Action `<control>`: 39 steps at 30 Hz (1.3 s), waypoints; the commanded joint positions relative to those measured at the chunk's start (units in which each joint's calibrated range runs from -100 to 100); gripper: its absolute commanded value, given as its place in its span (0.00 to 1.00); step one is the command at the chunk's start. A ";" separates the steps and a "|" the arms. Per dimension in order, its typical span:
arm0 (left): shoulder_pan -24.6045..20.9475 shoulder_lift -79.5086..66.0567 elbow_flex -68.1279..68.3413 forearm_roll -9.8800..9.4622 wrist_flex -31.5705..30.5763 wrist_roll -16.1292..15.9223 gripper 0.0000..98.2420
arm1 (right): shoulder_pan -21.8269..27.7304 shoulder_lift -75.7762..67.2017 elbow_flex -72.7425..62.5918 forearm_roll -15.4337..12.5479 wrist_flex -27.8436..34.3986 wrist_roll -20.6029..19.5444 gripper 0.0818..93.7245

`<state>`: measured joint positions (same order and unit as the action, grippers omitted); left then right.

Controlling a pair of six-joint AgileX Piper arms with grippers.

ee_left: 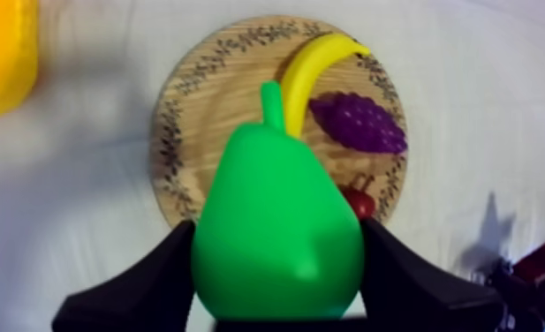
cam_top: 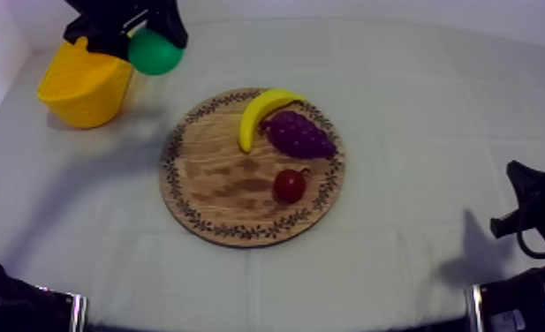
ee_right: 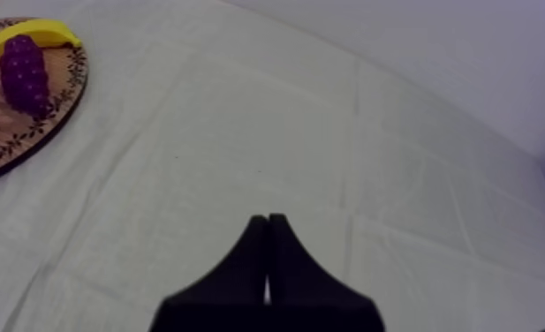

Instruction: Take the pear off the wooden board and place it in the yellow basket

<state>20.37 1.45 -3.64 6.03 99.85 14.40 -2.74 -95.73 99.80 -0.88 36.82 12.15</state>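
My left gripper (ee_left: 276, 274) is clamped on the pear (ee_left: 276, 238) and holds it high just beside the basket (cam_top: 86, 84), likely to clear the rim. My right gripper (ee_right: 268, 265), fingers together, sits well apart from the basket, out of the way.

I see the pear (ee_left: 276, 238) as smooth plastic with a soft sheen — the wooden board (cam_top: 214, 181) shows matt grain, the cloth (cam_top: 435, 115) is matt and creased, the yellow basket (cam_top: 86, 88) plain plastic.
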 commanded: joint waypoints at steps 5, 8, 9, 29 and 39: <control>-5.78 1.57 -1.91 -0.80 -0.10 -2.60 0.48 | -0.02 -0.03 -0.02 -0.02 -0.04 -0.02 0.00; -8.41 2.71 -2.43 -1.45 -0.10 -3.83 0.48 | -0.02 -0.03 -0.02 -0.02 -0.04 -0.02 0.00; -9.29 3.15 -2.58 -1.68 -0.10 -4.21 0.48 | -0.02 -0.03 -0.02 -0.02 -0.04 -0.02 0.00; -22.17 13.64 -15.02 -4.09 -0.10 -9.91 0.48 | -0.02 -0.03 -0.02 -0.02 -0.04 -0.02 0.00; -23.49 17.83 -19.54 -3.54 -0.19 -10.56 0.48 | -0.02 -0.03 -0.02 -0.02 -0.04 -0.02 0.00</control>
<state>-3.07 18.79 -22.99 2.52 99.80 3.84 -2.74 -95.73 99.80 -0.88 36.82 12.15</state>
